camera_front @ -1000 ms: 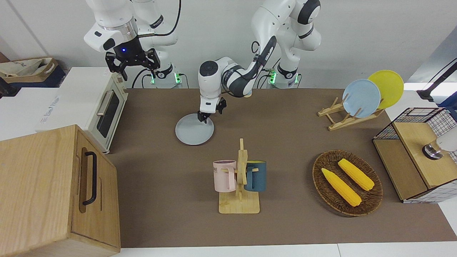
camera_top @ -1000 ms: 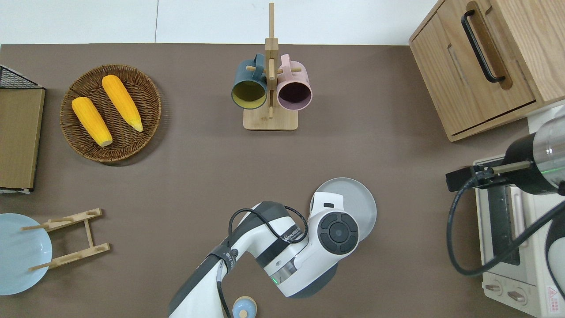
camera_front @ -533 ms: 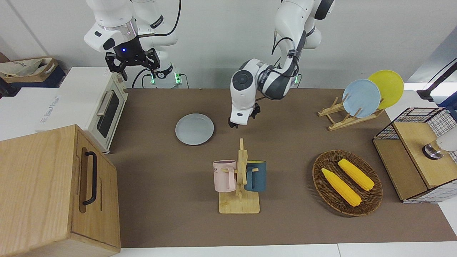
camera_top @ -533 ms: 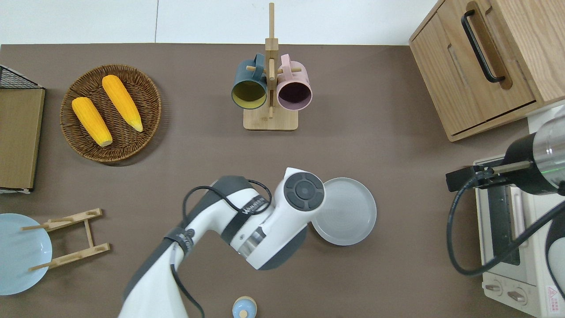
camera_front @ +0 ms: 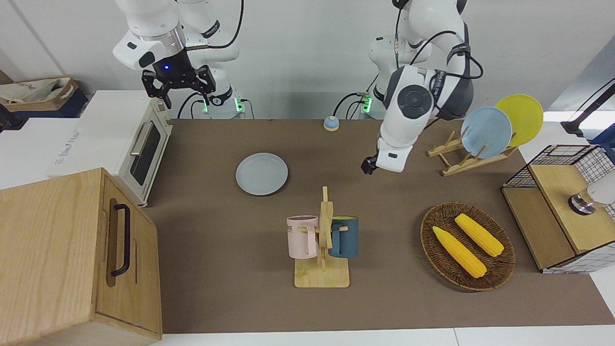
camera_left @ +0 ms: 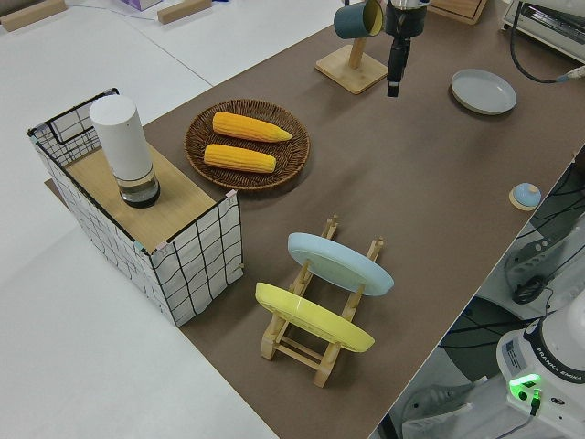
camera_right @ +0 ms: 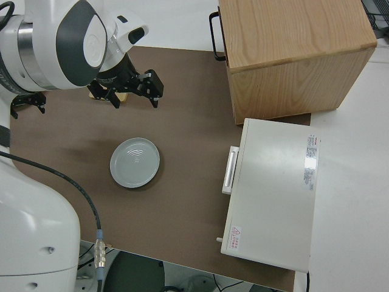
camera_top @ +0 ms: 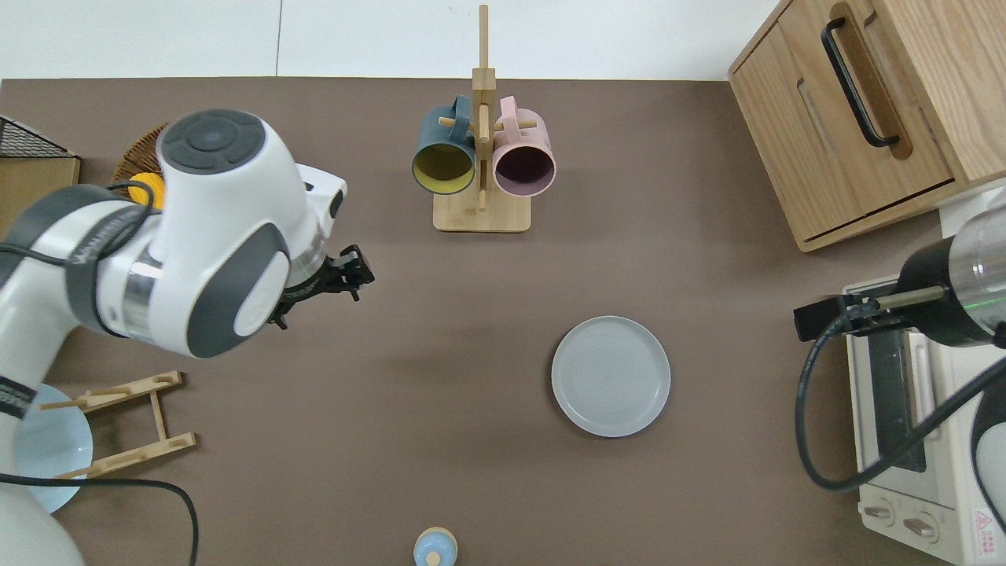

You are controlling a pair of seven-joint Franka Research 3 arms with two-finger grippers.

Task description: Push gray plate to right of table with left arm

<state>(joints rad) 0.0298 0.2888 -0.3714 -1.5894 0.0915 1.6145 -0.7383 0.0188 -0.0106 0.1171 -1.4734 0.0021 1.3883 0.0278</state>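
The gray plate (camera_front: 262,174) (camera_top: 611,376) (camera_right: 135,162) lies flat on the brown table (camera_front: 216,298), toward the right arm's end and nearer to the robots than the mug rack. Nothing touches it. My left gripper (camera_front: 368,166) (camera_top: 355,271) (camera_left: 394,80) hangs in the air well away from the plate, over bare mat between the mug rack and the corn basket. Its fingers point down, are open and hold nothing. The right arm is parked with its gripper (camera_front: 180,89) (camera_right: 132,90) open and empty.
A wooden mug rack (camera_top: 481,157) holds a blue and a pink mug. A wicker basket (camera_front: 467,245) of corn, a plate rack (camera_front: 473,154), a wire shelf (camera_front: 562,211), a toaster oven (camera_front: 139,144), a wooden cabinet (camera_front: 72,250) and a small blue bell (camera_top: 435,546) stand around.
My left gripper came off the gray plate, rose and swung across toward the left arm's end of the table. The plate stayed where it was.
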